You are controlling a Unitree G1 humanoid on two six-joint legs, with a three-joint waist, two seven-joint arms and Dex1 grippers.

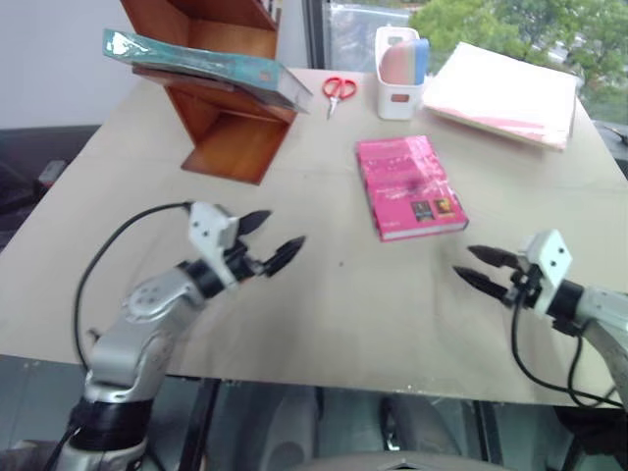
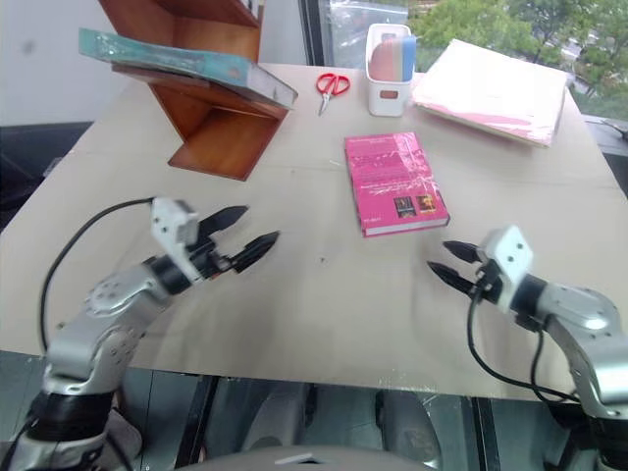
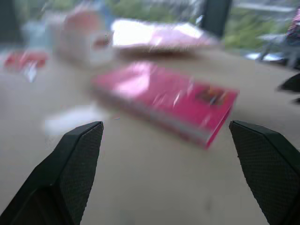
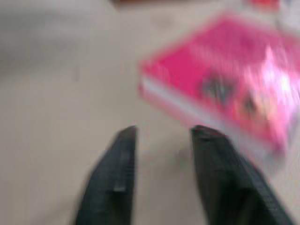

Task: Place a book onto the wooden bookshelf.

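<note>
The teal-green book (image 1: pixel 206 61) lies on a slanted board of the reddish-brown wooden bookshelf (image 1: pixel 234 137) at the table's far left, sticking out on both sides. No gripper touches it. My left gripper (image 1: pixel 285 228) hovers low over the near left of the table, well short of the shelf, open wide and empty, and points toward the table's middle. My right gripper (image 1: pixel 463 262) hovers over the near right, open with a smaller gap and nothing between its fingers. In the left wrist view the fingers (image 3: pixel 77 159) stand far apart.
A magenta-pink book (image 1: pixel 407 186) lies flat mid-table between the grippers and the far edge. Behind it are red scissors (image 1: pixel 339 90), a white holder (image 1: pixel 399 69) and a pale pink folder stack (image 1: pixel 505 93). The beige table (image 1: pixel 324 314) ends close below both grippers.
</note>
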